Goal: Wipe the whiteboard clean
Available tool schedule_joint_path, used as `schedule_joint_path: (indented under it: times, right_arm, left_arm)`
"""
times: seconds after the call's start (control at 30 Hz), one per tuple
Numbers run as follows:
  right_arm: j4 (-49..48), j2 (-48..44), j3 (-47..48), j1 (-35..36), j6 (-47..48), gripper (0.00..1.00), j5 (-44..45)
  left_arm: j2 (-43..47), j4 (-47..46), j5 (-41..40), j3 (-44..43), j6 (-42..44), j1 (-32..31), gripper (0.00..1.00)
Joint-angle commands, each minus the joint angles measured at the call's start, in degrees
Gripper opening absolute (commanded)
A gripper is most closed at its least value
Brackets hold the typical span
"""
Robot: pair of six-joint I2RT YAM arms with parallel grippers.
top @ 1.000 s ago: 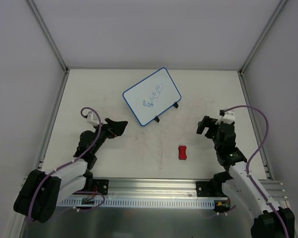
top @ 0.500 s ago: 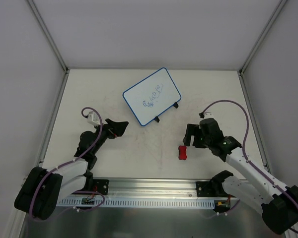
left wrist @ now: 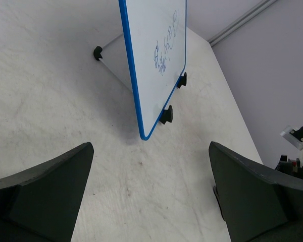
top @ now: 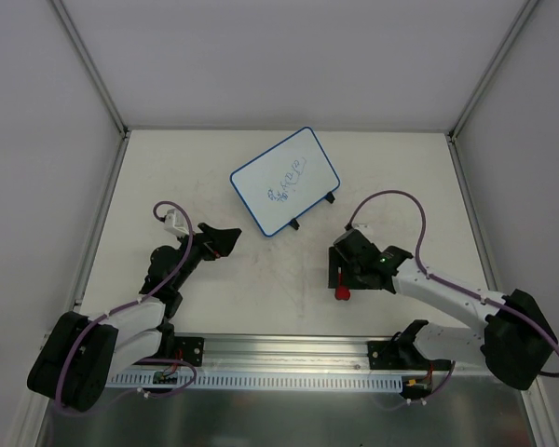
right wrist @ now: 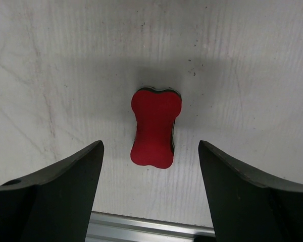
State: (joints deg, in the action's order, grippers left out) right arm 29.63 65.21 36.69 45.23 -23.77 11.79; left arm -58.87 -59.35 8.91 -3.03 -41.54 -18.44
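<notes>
1. Whiteboard (top: 285,182) hasn't budged from a second ago, but the right arm (top: 429,289) has swung in from the right side of the desk (top: 214,298) and dropped low over the red eraser (right wrist: 155,128). The left arm (top: 168,270) sits right where it was.
2. It's in the far middle of the desk, turned at an angle and propped on its little black feet (left wrist: 165,115). That leaves the face sloped up, and I'd guess that makes it easy to wipe.
3. Blue scribbles (top: 289,184) sit near the centre of it, so nothing's erased yet.
4. The eraser lies flat on the desk, nearer the arms and well apart from the board, so it has to be picked up first.
5. Right jaws straddle it, one finger on each side with gaps showing, so they're open and not gripping. They're lined up across its narrow waist, probably the easiest spot to pinch.
6. Left jaws are spread wide with nothing in them, pointed at the board's near edge. My guess is they're waiting to steady it while the wiping happens.
</notes>
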Motion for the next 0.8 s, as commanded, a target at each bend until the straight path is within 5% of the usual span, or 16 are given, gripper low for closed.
schedule_joint_path:
  times: [0.0, 0.77]
  right_arm:
    - [1.84, 2.90, 3.21, 0.56, -4.79, 0.77, 4.19]
    - [2.81, 10.37, 6.21, 0.73, -2.60, 0.59, 2.80]
  left_arm:
    - [0.07, -3.58, 0.67, -0.22, -0.30, -0.55, 0.99]
    - [1.57, -1.64, -0.03, -0.40, 0.32, -0.55, 0.99]
